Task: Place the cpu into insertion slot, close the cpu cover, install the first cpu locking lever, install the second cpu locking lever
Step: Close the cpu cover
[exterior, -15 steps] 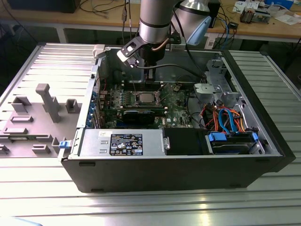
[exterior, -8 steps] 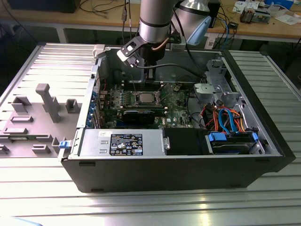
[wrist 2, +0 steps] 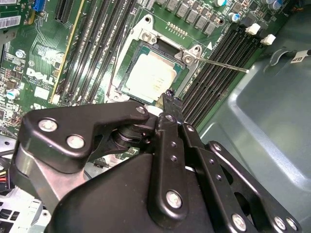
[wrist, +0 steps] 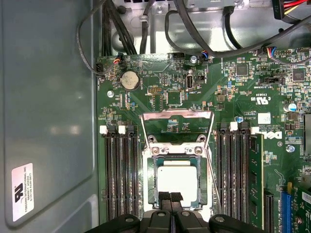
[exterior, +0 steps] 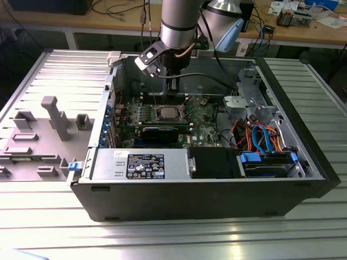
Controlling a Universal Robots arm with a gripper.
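The gripper [wrist 2: 168, 97] is positioned with its black linkage in the foreground of the second wrist view and its fingers drawn together into a single narrow tip. The tip sits at the near edge of the insertion slot [wrist 2: 160, 47]. The cpu [wrist 2: 153, 73] lies flat in the slot, just beyond the fingertips, silver top facing up. A thin metal lever [wrist 2: 223, 65] projects from the slot's far corner, across the memory slots [wrist 2: 214, 77]. Further memory slots flank the slot's opposite side on the green circuit board [wrist 2: 29, 73]. A grey chassis wall [wrist 2: 262, 126] stands beside the gripper.
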